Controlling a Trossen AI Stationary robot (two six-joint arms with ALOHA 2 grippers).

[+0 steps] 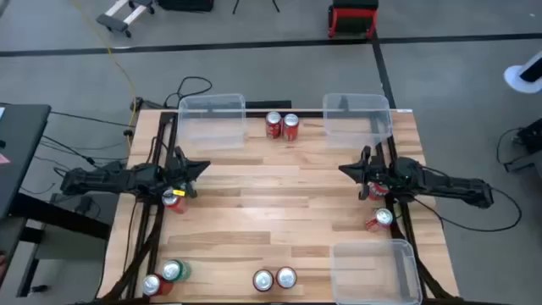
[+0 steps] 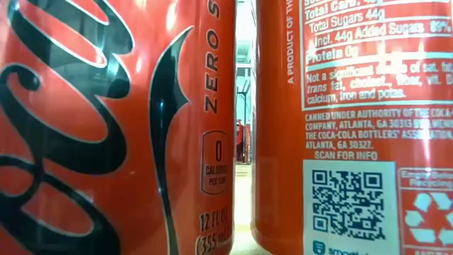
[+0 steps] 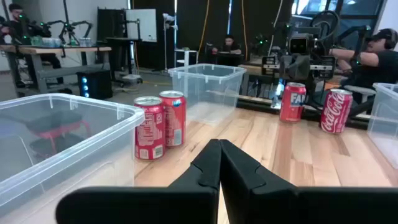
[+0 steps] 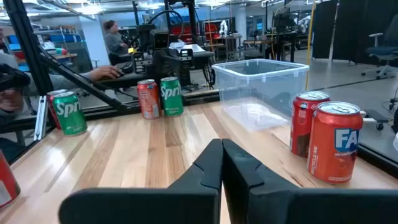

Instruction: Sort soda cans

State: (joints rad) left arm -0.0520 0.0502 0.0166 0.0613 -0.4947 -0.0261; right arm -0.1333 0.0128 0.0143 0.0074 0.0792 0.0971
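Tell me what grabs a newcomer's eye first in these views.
Two red cans fill the low view, pressed right up to the camera at the table's near edge. From above, both dark arms reach in from the sides, the left hand and right hand shut and empty. Three clear bins stand at the corners.

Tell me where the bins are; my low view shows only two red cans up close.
Observer: Far-left bin and far-right bin stand on the far edge; the near-right bin is at the near right corner.
Operator: Report both claws.
Observer: The left claw and right claw are both shut and empty, facing each other across mid-table.
Operator: Find a green can.
Observer: One green can stands at the near left corner, beside a red can.
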